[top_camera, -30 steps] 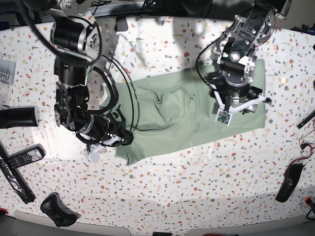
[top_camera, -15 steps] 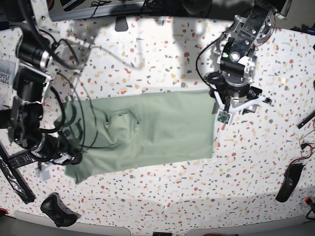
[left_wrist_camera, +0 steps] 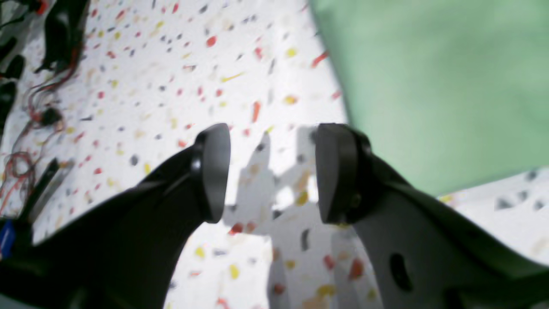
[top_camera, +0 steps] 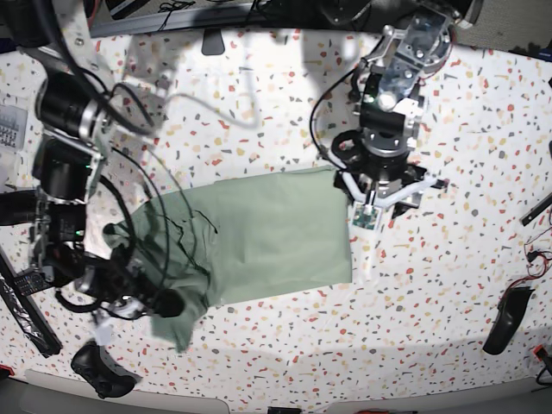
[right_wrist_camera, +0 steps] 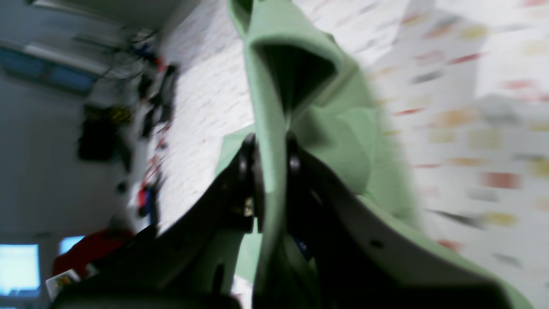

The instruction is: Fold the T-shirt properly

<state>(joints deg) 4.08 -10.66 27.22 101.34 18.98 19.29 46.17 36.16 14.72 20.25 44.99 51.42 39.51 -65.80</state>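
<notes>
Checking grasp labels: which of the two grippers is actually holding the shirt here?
The right gripper, shut on a fold of the T-shirt. The left gripper hangs open over bare table.

Plain pale sage-green T-shirt (top_camera: 276,228), unpatterned. White desk (top_camera: 259,112) speckled with red, yellow, grey and black flecks. Black fingers (left_wrist_camera: 214,171) on both grippers. Black remote (top_camera: 507,319) at four o'clock, beside thin red wires (top_camera: 539,259).
</notes>
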